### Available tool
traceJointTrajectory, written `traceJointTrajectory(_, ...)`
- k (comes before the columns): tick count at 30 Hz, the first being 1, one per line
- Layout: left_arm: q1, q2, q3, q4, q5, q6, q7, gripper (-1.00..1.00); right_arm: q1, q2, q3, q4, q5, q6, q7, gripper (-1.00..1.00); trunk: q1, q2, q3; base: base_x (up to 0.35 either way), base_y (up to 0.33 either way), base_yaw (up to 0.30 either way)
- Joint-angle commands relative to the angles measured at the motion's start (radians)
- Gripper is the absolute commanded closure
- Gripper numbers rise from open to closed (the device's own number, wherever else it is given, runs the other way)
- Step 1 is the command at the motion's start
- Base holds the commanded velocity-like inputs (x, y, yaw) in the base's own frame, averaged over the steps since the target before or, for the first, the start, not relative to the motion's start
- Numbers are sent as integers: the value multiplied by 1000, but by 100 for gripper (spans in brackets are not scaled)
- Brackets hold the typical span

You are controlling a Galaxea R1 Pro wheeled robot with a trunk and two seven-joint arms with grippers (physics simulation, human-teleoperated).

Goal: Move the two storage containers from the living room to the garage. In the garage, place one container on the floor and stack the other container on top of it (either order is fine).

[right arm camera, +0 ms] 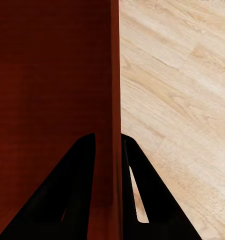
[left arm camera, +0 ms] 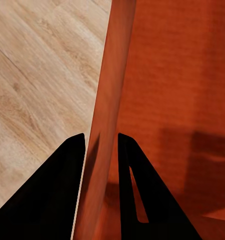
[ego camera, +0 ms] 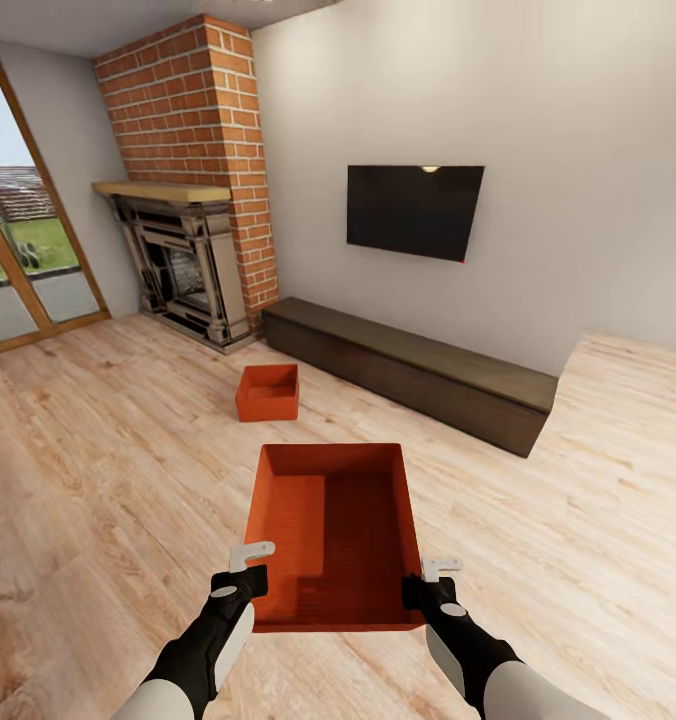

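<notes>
Both grippers, left (ego camera: 250, 566) and right (ego camera: 430, 580), pinch the near container's (ego camera: 338, 530) side walls, above living-room planks; second container (ego camera: 268, 392) sits by the fireplace (ego camera: 183, 265). Keep it level while you turn.

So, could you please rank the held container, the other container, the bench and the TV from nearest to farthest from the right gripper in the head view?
1. Held container: its right wall sits between the right gripper fingers.
2. Other container: on the wood floor ahead, slightly left.
3. Bench: along the far wall.
4. TV: mounted on that wall above the bench.
</notes>
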Motion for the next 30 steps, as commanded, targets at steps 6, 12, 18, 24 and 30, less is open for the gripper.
traceJointTrajectory(6,-1,1,8,-20,-6,7,11,100,-1,-2,-7,2,-10,-5,-54,100,1,-2,7,0,0,0)
traceJointTrajectory(12,-1,1,7,-20,-6,7,11,100,-1,-2,-7,2,-10,-5,-54,100,1,-2,17,0,0,0)
traceJointTrajectory(18,-1,1,8,-20,-6,7,11,100,-1,-2,-8,2,-10,-5,-54,100,1,-2,26,0,0,0)
traceJointTrajectory(24,-1,1,8,-20,-6,7,11,100,-1,-2,-8,2,-10,-5,-54,100,1,-2,36,0,0,0)
traceJointTrajectory(30,-1,1,8,-20,-6,7,11,100,-1,-2,-8,2,-10,-5,-54,100,1,-2,45,0,0,0)
